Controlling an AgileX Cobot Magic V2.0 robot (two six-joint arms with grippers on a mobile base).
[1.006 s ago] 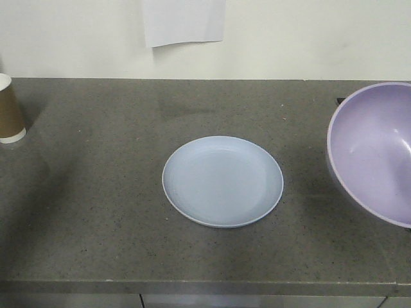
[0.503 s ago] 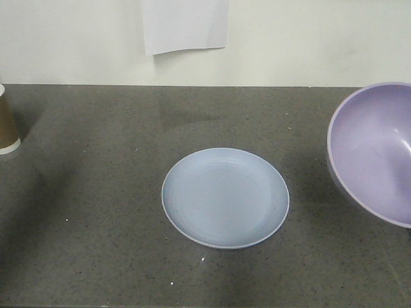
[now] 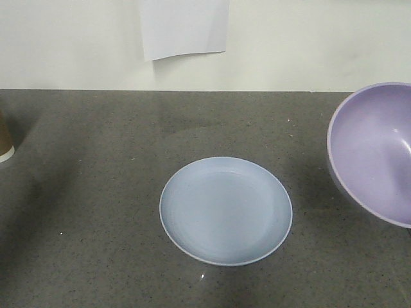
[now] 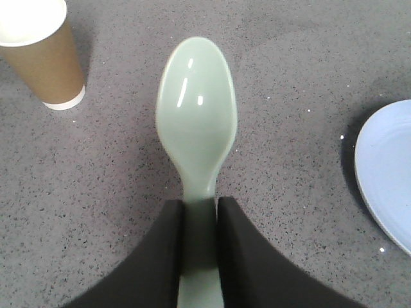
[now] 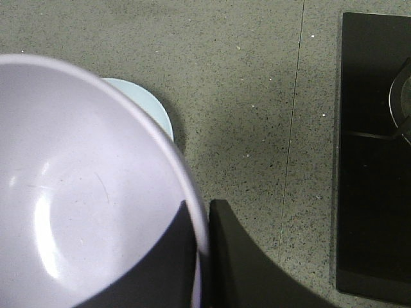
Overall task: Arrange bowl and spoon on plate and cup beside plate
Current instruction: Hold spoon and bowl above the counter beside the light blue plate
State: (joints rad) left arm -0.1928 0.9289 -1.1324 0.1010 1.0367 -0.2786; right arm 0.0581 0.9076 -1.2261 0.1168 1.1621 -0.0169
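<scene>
Bowl (image 3: pixel 376 154) gripped by its rim in right gripper (image 5: pixel 204 221), aloft right of bare plate (image 3: pixel 225 210). Spoon (image 4: pixel 197 122) clenched by handle in left gripper (image 4: pixel 200 221), between cup (image 4: pixel 42 54) and plate. Seems carrying step; calls next for lowering bowl level onto plate.

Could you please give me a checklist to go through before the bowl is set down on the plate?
1. Plate bare for the bowl: ok.
2. Right end effector shut on the bowl rim: ok.
3. Left end effector shut on the spoon handle: ok.
4. Cup upright, apart from the plate: ok.
5. Bowl level: not ok, tilted, inside toward the front camera.
6. Bowl's height above the counter: cannot tell.
</scene>
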